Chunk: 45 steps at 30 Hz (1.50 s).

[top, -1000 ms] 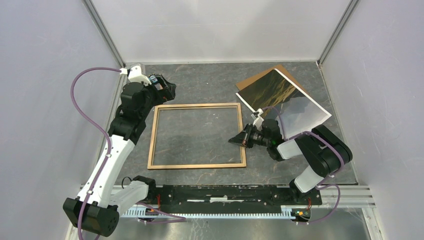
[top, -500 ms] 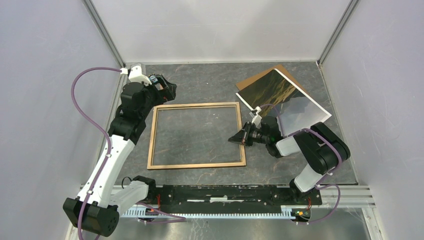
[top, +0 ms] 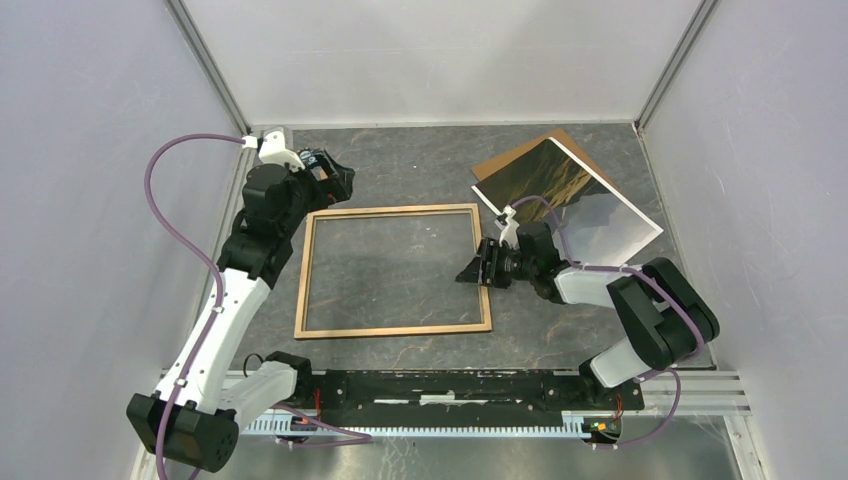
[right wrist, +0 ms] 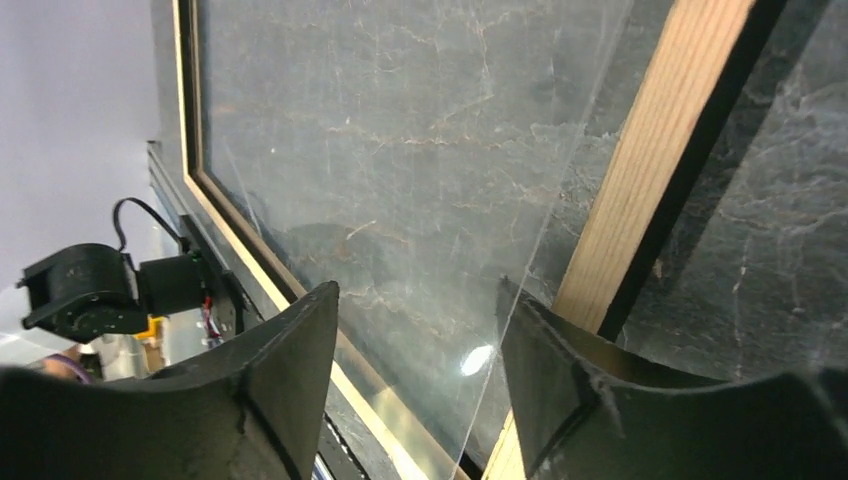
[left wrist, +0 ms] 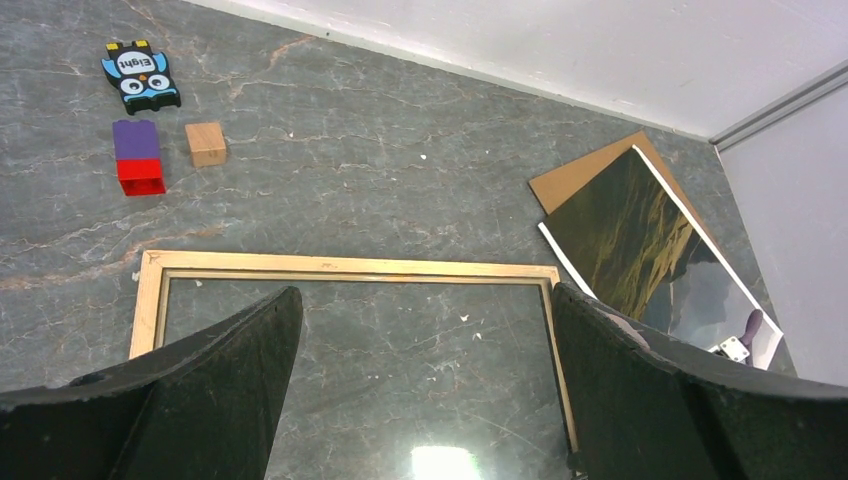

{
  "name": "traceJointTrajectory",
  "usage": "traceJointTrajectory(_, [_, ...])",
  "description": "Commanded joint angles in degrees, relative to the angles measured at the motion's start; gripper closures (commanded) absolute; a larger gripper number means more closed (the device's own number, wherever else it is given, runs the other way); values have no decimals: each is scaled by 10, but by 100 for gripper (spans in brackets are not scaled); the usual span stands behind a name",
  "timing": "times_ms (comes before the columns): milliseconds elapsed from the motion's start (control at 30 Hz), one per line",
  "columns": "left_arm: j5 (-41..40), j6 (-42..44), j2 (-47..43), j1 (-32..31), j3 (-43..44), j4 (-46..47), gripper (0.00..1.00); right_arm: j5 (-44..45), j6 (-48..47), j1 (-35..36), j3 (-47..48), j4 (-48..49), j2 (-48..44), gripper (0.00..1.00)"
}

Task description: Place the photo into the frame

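Your right fingers, pinched shut a second ago, now stand apart with nothing between them. They sit low over the right rail of the frame, just right of centre in the top view. The right wrist has crept slightly toward the top of the picture, and the elbow has swung out to the lower right.

The frame has not shifted. It lies flat on the table, wood side up.

The photo is unchanged at upper right, picture side up on the brown board, outside the frame.

Your left fingers stay wide open and empty over the frame's upper left corner.
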Motion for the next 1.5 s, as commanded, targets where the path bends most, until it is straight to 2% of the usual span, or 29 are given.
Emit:
traceJointTrajectory(0, [11, 3, -10, 1, -4, 31, 0, 41, -107, 0, 56, -128, -34, 32])
traceJointTrajectory(167, [10, 4, -19, -4, -10, 33, 0, 72, -178, 0, 75, -212, -67, 25])
traceJointTrajectory(333, [11, 5, -30, -12, -11, 33, 0, 137, -261, 6, 98, -297, -96, 23])
traceJointTrajectory(600, [35, -7, -33, -23, -6, 33, 0, 153, -261, 32, 128, -293, -90, 22])
traceJointTrajectory(733, [103, -24, -14, -27, 2, 33, 0, 179, -246, 35, 121, -270, -104, 20])
traceJointTrajectory(900, [251, -64, 56, -26, 43, 16, 0, 240, -277, 17, 105, -299, -156, 14])
traceJointTrajectory(1000, [303, -86, 65, -27, 39, 37, 0, 241, -301, -28, 92, -327, -183, 13])
traceJointTrajectory(1133, [306, -86, 58, -27, 39, 36, 0, 223, -316, -114, 62, -342, -237, 10])
traceJointTrajectory(1200, [305, -89, 57, -27, 37, 37, 0, 198, -302, -179, 40, -340, -262, 8])
traceJointTrajectory(1367, [319, -110, 57, -30, 31, 50, 0, 76, -225, -425, -30, -344, -307, 12])
traceJointTrajectory(1467, [329, -122, 47, -40, 26, 60, 0, 46, -241, -499, -50, -340, -329, 12])
